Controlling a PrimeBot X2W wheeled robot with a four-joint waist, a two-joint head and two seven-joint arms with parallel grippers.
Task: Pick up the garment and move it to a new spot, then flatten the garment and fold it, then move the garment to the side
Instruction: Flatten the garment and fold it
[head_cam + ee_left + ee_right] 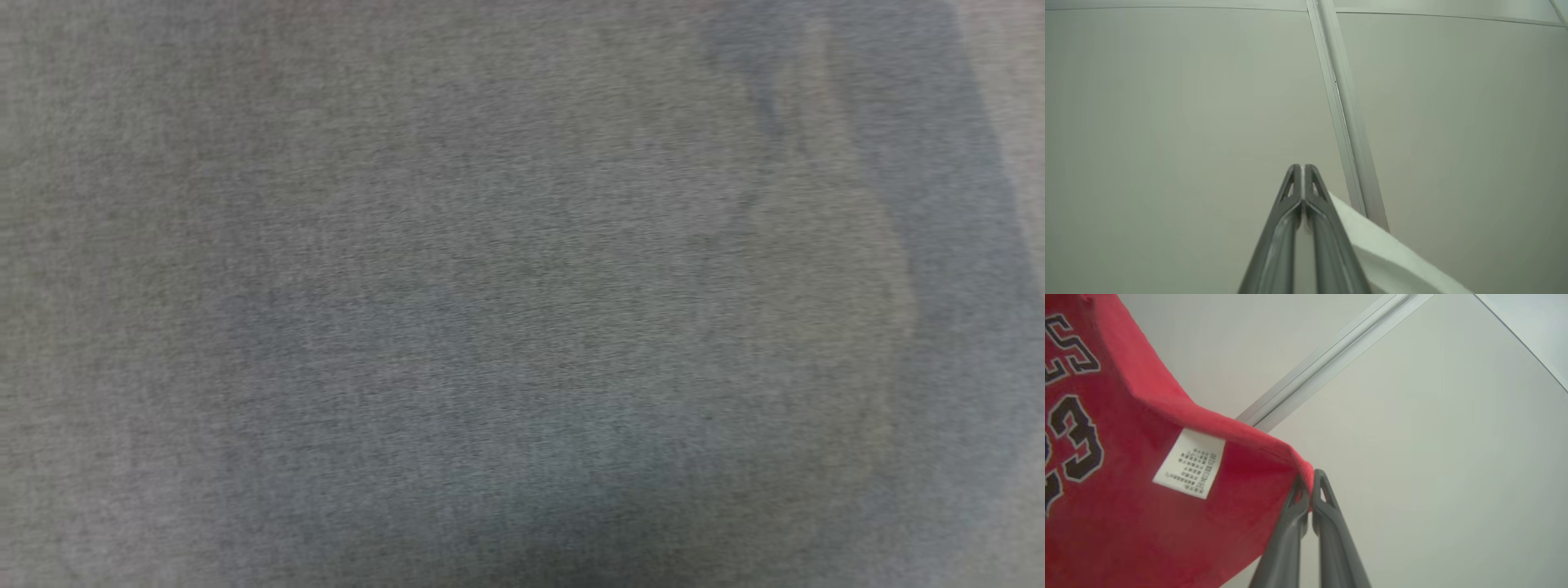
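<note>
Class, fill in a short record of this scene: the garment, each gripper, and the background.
garment: red garment, dark number print, white label
right gripper: shut on the garment's edge
left gripper: shut; pale cloth beside its fingers, grip unclear
head view: grey cloth, close and blurred
background: pale panels, metal rail

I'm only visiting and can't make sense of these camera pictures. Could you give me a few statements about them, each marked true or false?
1. The right gripper pinches the edge of a red garment. True.
2. The garment's label is black. False: it is white with small dark print.
3. The left gripper stands wide open. False: its fingers are pressed together.
4. The garment bears dark numerals edged in white. True.
</note>
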